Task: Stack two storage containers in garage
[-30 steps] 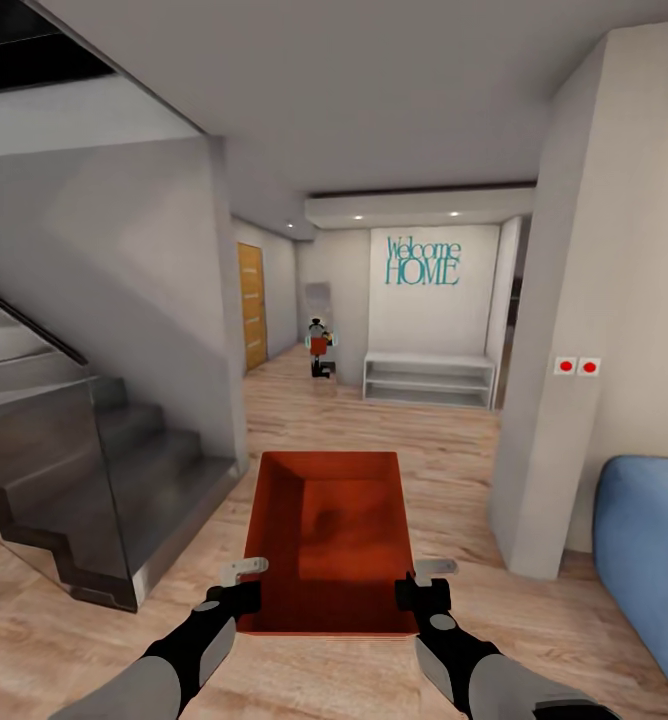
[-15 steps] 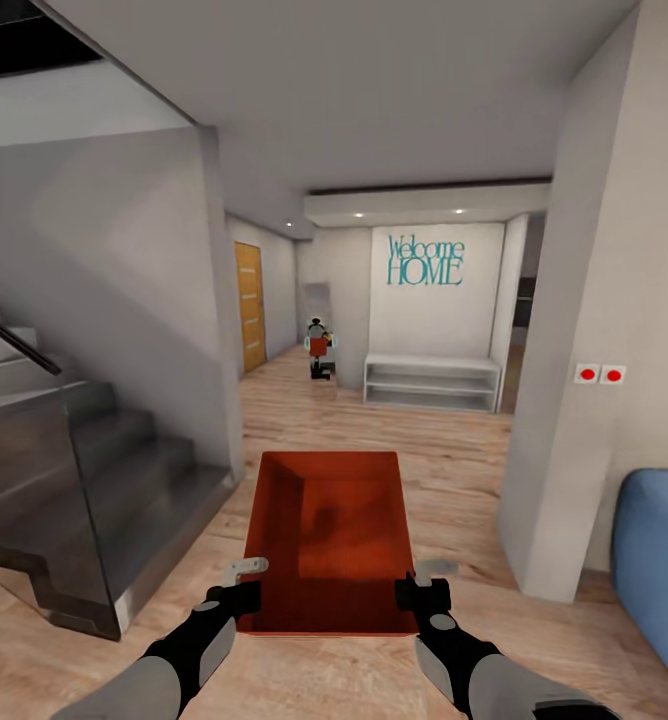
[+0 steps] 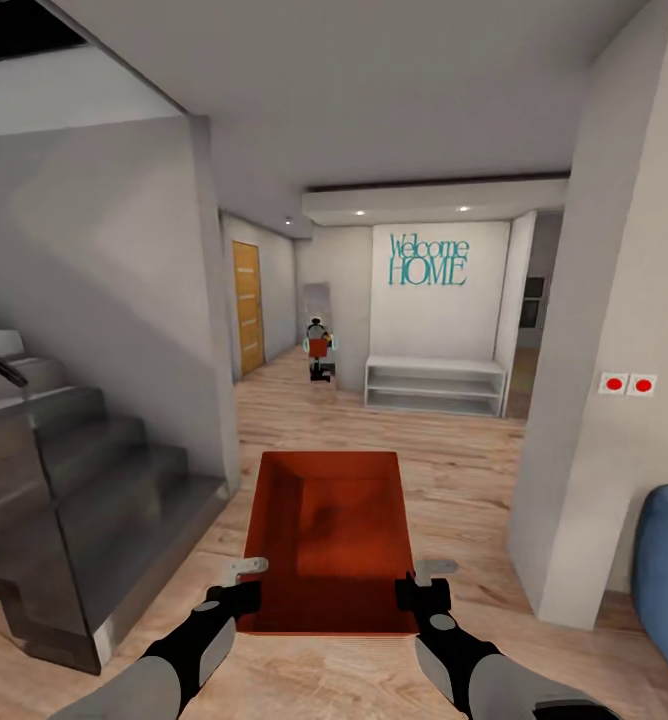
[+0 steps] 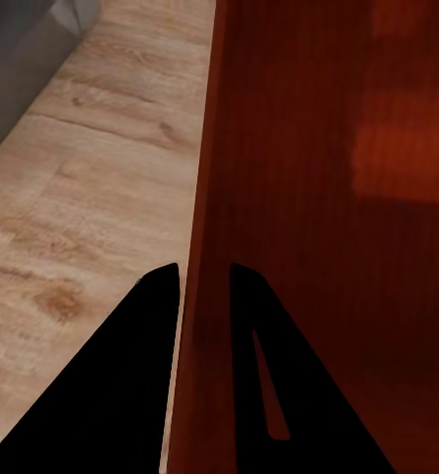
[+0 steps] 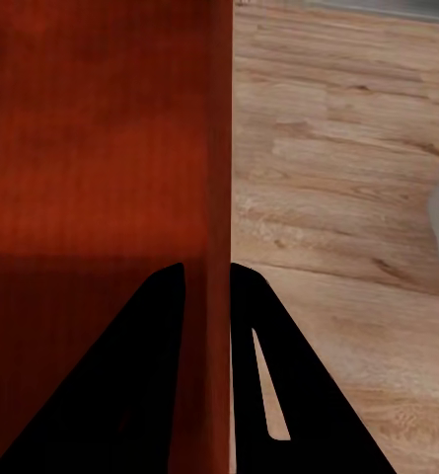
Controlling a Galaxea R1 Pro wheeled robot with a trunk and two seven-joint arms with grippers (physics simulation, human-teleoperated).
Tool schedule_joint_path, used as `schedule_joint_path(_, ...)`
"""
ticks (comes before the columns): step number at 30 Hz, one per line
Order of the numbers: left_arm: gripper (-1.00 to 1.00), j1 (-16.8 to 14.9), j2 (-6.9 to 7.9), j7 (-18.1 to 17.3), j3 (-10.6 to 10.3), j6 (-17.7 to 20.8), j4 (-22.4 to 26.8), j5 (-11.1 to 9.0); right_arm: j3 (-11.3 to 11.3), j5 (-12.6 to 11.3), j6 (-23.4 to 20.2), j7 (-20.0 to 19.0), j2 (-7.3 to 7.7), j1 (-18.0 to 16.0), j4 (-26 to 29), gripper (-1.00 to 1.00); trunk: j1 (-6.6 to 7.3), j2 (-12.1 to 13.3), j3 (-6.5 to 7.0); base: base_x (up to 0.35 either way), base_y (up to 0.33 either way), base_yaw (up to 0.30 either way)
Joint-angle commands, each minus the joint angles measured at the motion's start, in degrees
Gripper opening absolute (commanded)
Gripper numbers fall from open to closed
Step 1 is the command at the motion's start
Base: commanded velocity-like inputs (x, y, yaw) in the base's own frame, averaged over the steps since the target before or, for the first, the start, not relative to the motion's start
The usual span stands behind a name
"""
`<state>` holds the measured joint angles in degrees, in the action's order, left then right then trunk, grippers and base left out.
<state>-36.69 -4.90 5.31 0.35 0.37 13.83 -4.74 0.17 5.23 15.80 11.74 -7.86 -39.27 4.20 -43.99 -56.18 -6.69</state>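
- Left gripper (image 3: 240,597): clamped on bin (image 3: 329,540) left wall, one finger (image 4: 130,385) outside, one inside.
- Right gripper (image 3: 420,595): clamped on right wall likewise, fingers (image 5: 140,385) astride the thin edge.
- Bin: orange-red, open-topped, carried level between both grippers, out in front and above the plank floor (image 3: 444,470).
- Handling, judged: light, empty as far as seen; walls thin, likely to flex under a pinch; smooth, so slip possible if grip loosens. Best hold on both long walls near the close end, as now.
- Surroundings: stairs (image 3: 84,470) at left, pillar (image 3: 594,400) at right, hallway ahead with shelf (image 3: 434,385) and wooden door (image 3: 248,305).
- Hidden: bin underside; second bin; garage. Small figure (image 3: 319,350) down the hall is my own reflection in a mirror.
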Motion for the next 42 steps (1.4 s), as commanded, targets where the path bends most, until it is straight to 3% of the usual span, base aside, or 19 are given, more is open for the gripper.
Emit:
schedule_joint_path(1,-1.00,0.04,0.32,2.08,-0.47,0.04,0.05,0.10,-4.74,-0.93,-0.24,-0.58,-0.04,-0.10,2.22,-1.00,-0.04,-0.06,-0.09,0.321,0.000,0.000)
schedule_joint_path(42,-1.00,0.04,0.33,2.08,-0.37,0.07,0.03,0.03,-4.74,-0.93,-0.25,-0.51,-0.02,-0.10,2.22,-1.00,-0.04,-0.06,-0.09,0.321,0.000,0.000)
